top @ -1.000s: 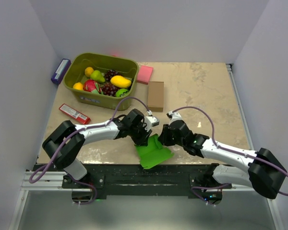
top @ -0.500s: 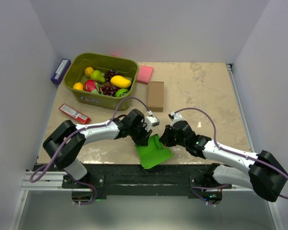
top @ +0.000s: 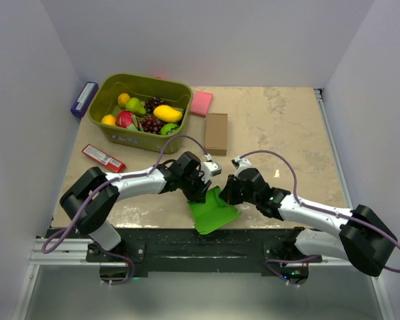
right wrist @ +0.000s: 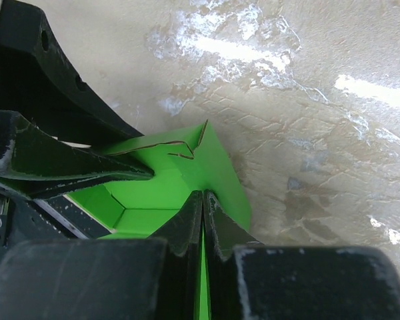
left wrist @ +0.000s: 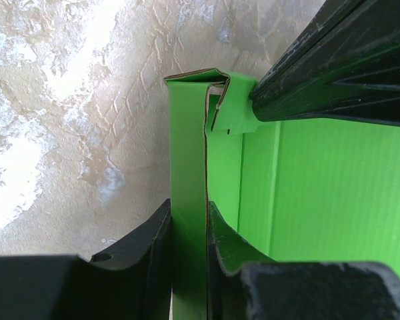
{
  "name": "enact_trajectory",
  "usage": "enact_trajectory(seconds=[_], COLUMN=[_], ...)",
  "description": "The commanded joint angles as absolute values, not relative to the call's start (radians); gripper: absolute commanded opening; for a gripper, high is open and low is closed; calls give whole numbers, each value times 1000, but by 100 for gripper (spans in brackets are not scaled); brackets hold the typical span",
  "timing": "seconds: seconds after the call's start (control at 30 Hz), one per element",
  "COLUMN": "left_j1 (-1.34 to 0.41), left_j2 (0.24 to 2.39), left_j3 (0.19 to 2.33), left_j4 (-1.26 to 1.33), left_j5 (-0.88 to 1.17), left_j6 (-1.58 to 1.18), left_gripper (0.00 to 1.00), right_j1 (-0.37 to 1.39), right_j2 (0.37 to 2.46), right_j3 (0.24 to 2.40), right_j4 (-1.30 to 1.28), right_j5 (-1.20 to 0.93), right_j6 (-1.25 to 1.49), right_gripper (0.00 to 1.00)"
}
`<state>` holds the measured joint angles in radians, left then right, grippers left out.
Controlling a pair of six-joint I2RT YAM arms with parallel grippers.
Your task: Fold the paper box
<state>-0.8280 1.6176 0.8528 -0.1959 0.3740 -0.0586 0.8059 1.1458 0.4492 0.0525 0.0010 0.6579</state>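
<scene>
The paper box is bright green card, partly folded up, at the table's near edge between both arms. My left gripper is shut on its left wall; in the left wrist view the green wall stands upright between my fingers. My right gripper is shut empty, its fingertips against the box's right wall; in the right wrist view a thin green edge shows between the closed fingers. The other arm's finger reaches across the box's open inside.
A green bin of toy fruit stands at the back left. A pink pad and a brown cardboard box lie beside it. A red packet and a purple box lie at the left. The box overhangs the table's front edge.
Nearly nothing differs. The right arm has shifted very slightly; the left gripper keeps its hold on the green box.
</scene>
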Motion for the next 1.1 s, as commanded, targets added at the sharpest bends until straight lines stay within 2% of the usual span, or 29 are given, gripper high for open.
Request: enact_trajectory(seconds=[0.0, 0.27, 0.53, 0.63, 0.77, 0.83, 0.87, 0.93, 1.07], left_j1=[-856, -865, -870, -870, -870, -870, -870, -870, -870], left_j2=[1655, 1654, 1663, 1667, 1657, 1661, 1669, 1680, 1716], left_j3=[848, 847, 848, 850, 844, 839, 838, 834, 830], left_j4=[-227, -226, -227, -226, -206, -199, -198, -195, -193], left_j5=[345, 347, 348, 365, 406, 426, 446, 457, 474], left_j6=[-11, -8, -6, -6, -5, -5, -5, 23, 44], left_gripper=[3, 3, 3, 3, 4, 4, 4, 4, 4], right_j1=[802, 801, 773, 775, 744, 717, 691, 666, 598], right_j2=[1173, 1227, 1266, 1208, 1114, 1097, 1080, 1068, 1049], right_j3=[440, 425, 379, 435, 482, 482, 479, 463, 419], right_j4=[94, 130, 259, 215, 91, 35, 26, 6, 3], right_j5=[2, 2, -142, -214, -230, -244, -255, -259, -270], right_j6=[641, 676, 697, 670, 658, 649, 646, 644, 663], right_gripper=[3, 1, 1, 6, 23, 27, 34, 36, 31])
